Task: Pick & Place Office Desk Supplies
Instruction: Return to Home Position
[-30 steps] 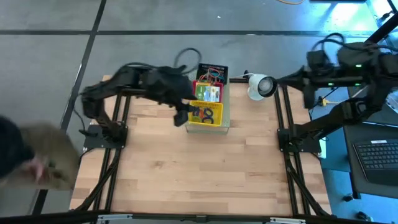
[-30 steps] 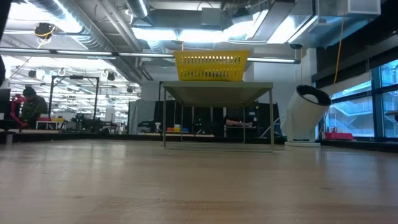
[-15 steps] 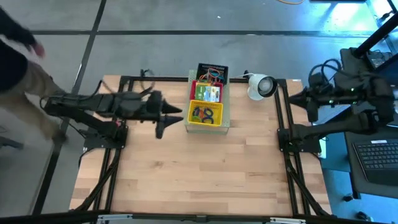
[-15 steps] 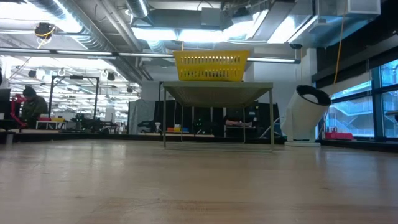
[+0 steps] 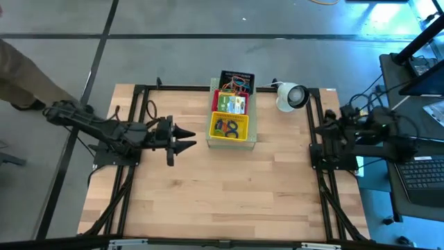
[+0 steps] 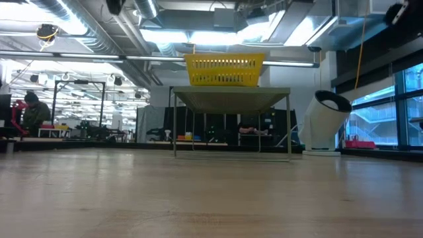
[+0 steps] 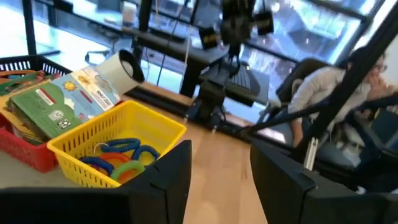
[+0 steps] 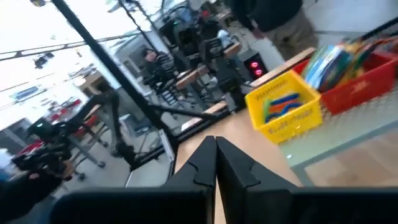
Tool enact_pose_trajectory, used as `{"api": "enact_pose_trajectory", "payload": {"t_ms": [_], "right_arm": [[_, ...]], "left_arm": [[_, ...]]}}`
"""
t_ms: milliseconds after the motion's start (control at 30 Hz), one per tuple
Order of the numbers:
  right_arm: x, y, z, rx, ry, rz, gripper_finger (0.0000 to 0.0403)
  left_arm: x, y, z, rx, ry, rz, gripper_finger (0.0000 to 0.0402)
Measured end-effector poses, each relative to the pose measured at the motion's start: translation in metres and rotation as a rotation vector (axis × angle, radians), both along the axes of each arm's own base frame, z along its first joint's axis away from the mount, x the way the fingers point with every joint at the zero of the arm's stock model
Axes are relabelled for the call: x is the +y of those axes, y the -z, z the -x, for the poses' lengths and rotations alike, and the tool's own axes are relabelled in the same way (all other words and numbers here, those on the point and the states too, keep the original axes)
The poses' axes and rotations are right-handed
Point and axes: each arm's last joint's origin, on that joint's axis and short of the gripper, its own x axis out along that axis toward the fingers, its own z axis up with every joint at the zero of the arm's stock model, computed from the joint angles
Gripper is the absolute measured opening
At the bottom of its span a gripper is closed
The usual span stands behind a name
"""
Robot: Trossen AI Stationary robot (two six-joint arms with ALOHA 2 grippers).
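Observation:
Three small baskets stand in a row on a pale green perforated box (image 5: pixel 251 132) at the table's far middle. The yellow basket (image 5: pixel 229 128) holds blue, orange and green rubber bands (image 7: pixel 121 158). Behind it, the red basket (image 5: pixel 232 104) holds green-and-yellow card boxes (image 7: pixel 50 102), and a black basket (image 5: pixel 237 80) holds more bands. My left gripper (image 5: pixel 182 139) hangs open and level to the left of the yellow basket, pointing at it with nothing between its fingers (image 7: pixel 221 180). My right gripper (image 8: pixel 216 162) is shut and sits folded back at the table's right edge (image 5: pixel 325 132).
A white round lamp (image 5: pixel 290 96) stands at the far edge, right of the baskets. Black frame rails (image 5: pixel 132 173) run along both sides of the table. Bare wood (image 5: pixel 229 187) lies between them. A person's leg (image 5: pixel 21 76) shows beyond the left edge.
My left gripper has drawn back from above the yellow basket toward the table's left edge and sunk, and the arm has folded. My right arm has come down and folded back at the right edge. A person has moved past the table's left side.

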Motion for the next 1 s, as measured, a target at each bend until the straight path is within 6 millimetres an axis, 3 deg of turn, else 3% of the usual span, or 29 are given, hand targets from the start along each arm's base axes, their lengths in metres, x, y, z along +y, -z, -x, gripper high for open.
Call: {"api": "enact_pose_trajectory", "payload": {"t_ms": [267,467,1000], "right_arm": [[0.0,0.057,-0.024,0.038,-0.051,-0.039,0.0007],[0.0,0.072,-0.038,0.009,-0.099,-0.01,0.0007],[-0.001,0.114,-0.056,0.118,-0.103,-0.001,0.0007]], "left_arm": [[-0.001,0.055,0.002,-0.162,-0.028,0.04,0.0147],[0.002,0.082,0.01,-0.221,-0.027,0.031,0.014],[0.01,0.146,0.031,-0.108,0.0,0.044,0.0129]]}}
